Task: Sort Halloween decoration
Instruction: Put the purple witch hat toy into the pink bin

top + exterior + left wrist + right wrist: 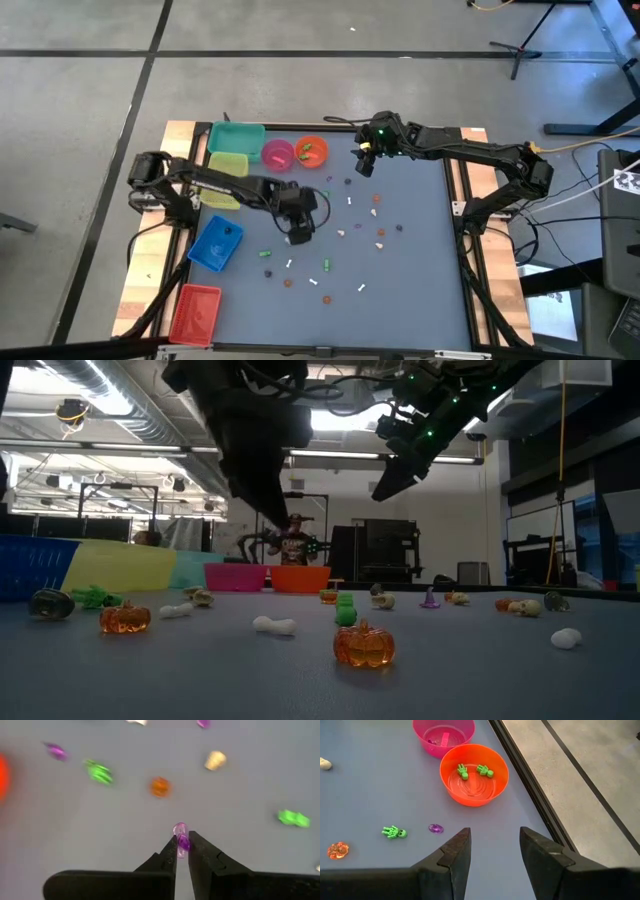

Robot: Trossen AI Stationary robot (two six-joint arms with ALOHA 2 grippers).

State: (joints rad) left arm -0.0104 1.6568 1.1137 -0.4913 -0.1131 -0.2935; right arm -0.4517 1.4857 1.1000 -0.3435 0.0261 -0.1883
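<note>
**Purple trinket pinched above the scatter**

Grey tabletop carries the Halloween decoration strewn across its middle: white, orange, green and purple bits lying well apart. The left claw is pressed together on one tiny purple trinket, lifted clear, presumably bound for a container. The right claw hangs spread and empty near the orange bowl, which holds two green figures; the pink bowl sits beside it. Teal bin, yellow bin, blue bin and red bin line the left edge. Nothing blocks the left claw's way to them, I judge.
</note>
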